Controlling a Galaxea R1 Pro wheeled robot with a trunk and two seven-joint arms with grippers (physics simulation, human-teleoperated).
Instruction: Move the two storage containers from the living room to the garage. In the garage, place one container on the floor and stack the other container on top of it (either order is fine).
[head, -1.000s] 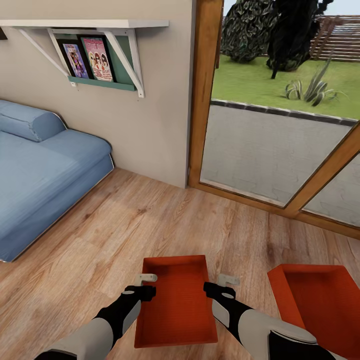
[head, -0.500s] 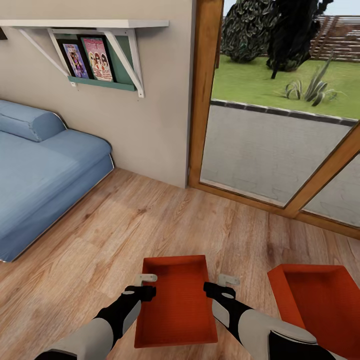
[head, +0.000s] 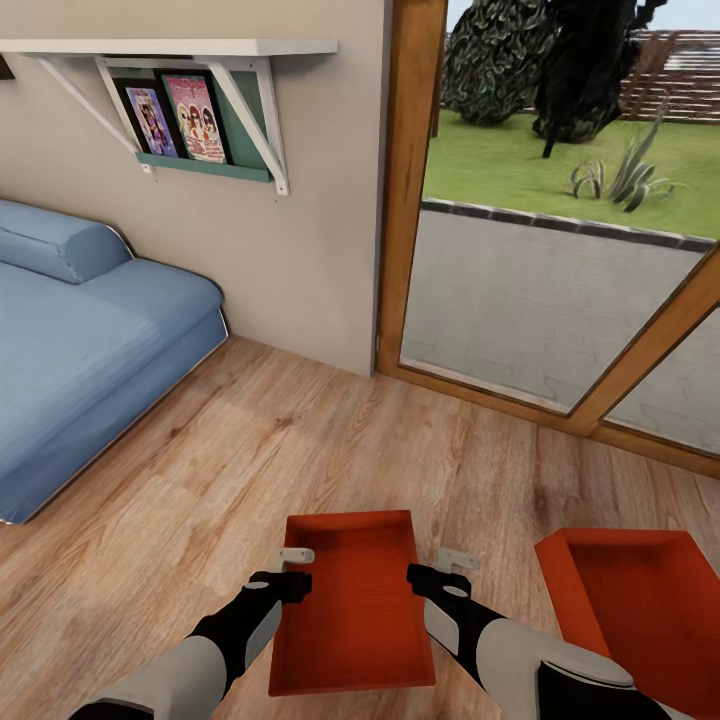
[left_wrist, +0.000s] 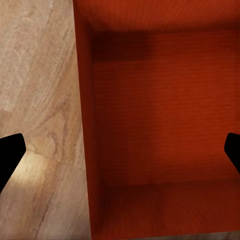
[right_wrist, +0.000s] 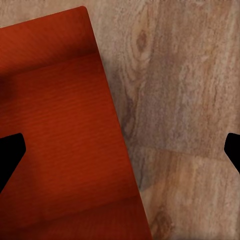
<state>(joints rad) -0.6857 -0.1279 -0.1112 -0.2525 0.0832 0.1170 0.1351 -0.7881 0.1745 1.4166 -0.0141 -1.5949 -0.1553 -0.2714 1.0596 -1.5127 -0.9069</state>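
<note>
the nearer storage container (head: 355, 605) lies flat on the light wood-plank floor (head: 300, 450) of the living room, straight ahead of the robot and between its two arms. the left gripper (head: 292, 572) hangs over the container's left long wall, the right gripper (head: 440, 572) over its right long wall. in the left wrist view the left gripper (left_wrist: 120, 150) has its jaws spread wide, one dark fingertip (left_wrist: 10, 155) over bare planks and the other over the ribbed red bottom, so the left wall of the container (left_wrist: 160, 120) runs between them, ungripped. the right wrist view shows the same for the right gripper (right_wrist: 120, 150): jaws released, one fingertip (right_wrist: 10, 155) above the container (right_wrist: 60, 130) and the other above the floor (right_wrist: 185, 100), the right wall passing between.

the second storage container (head: 640, 610) sits on the floor to the right, apart from the first with a strip of planks between, and is cut by the picture's edge. ahead of both there is open floor up to the beige wall (head: 300, 250) and the wood-framed glass door (head: 560, 280). the blue sofa (head: 80, 340) bounds the left side, well apart from the containers, under a white shelf (head: 180, 48) with framed pictures (head: 180, 118).
</note>
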